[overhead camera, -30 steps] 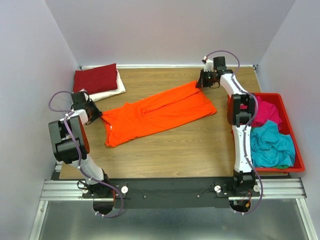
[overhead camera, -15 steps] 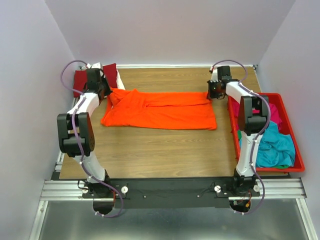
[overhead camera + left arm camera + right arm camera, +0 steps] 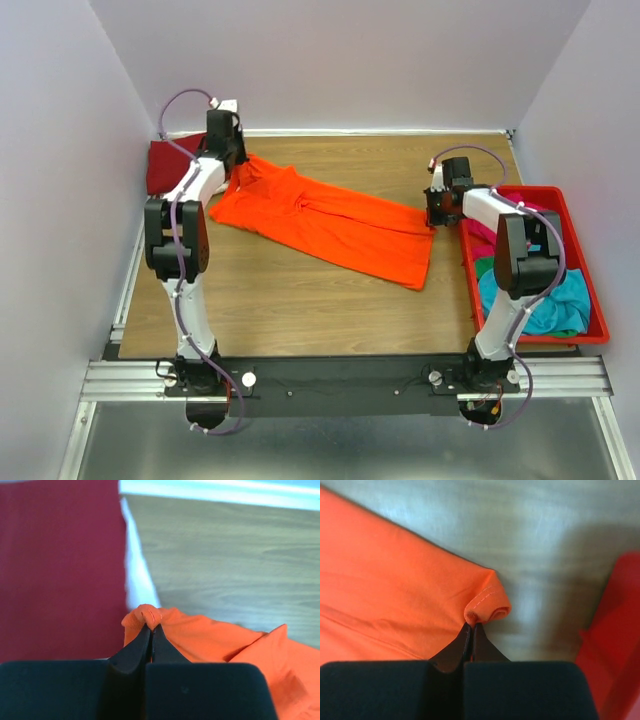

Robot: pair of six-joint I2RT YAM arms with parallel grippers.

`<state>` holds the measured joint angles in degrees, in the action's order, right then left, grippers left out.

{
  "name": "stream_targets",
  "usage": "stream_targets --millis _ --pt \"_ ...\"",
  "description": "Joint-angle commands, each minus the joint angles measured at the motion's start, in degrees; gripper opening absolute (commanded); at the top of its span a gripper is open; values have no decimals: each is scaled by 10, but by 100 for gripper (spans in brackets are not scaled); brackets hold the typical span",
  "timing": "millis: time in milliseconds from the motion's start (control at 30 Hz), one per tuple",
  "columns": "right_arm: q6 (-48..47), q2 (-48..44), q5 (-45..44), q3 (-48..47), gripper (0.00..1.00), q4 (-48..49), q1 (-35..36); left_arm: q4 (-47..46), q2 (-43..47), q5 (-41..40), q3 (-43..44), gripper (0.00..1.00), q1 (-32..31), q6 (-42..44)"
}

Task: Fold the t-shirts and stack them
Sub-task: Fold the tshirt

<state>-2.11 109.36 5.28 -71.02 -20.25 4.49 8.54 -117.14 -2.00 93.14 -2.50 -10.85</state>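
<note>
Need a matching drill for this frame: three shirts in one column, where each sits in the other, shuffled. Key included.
Things:
1. orange t-shirt
2. dark red t-shirt
3. teal t-shirt

Places:
a. in the red tray
b. far-left corner of the table
c. stretched across the table, one end pinched by the left gripper, the other by the right gripper

Pairs: 1-c, 2-b, 3-a

Orange shirt (image 3: 330, 215) spread out, creased lengthwise, lying diagonally from far left to near right, a corner at each end bunched into a small pinched fold; dark red shirt (image 3: 163, 166) folded flat at far left, atop white shirt (image 3: 136, 575) showing along its right edge; pink shirt (image 3: 478, 248) and teal shirt (image 3: 565, 300) crumpled together at right, teal nearer.
</note>
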Motion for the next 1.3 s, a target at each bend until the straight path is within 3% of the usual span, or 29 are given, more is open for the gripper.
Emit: stream_targets --millis 0,367,533,933,1033,1067,1100,1200,1267 --pt "-13 -43 -29 40 1 -8 -3 29 -57 -36 92 1 -32 22" --pt "-39 -129 -50 120 1 -12 -3 110 -236 -43 384 1 -105 23" --pt "-51 -153 -50 149 1 -17 -4 103 -270 -40 436 2 -122 18" --pt "-66 -212 -80 193 1 -33 -3 50 -296 -2 466 15 -146 -8" --pt "-73 -228 -89 197 4 -42 -3 46 -297 -1 470 26 -149 -9" --pt "-76 -233 -92 196 7 -44 -3 46 -293 -9 470 33 -148 -7" --pt "-78 -244 -96 196 11 -47 -4 46 -278 -26 470 45 -147 -1" --pt "-102 -271 -103 175 37 -59 -4 41 -222 -55 461 64 -138 20" --pt "-114 -279 -90 160 48 -69 -4 30 -181 -58 445 73 -124 26"
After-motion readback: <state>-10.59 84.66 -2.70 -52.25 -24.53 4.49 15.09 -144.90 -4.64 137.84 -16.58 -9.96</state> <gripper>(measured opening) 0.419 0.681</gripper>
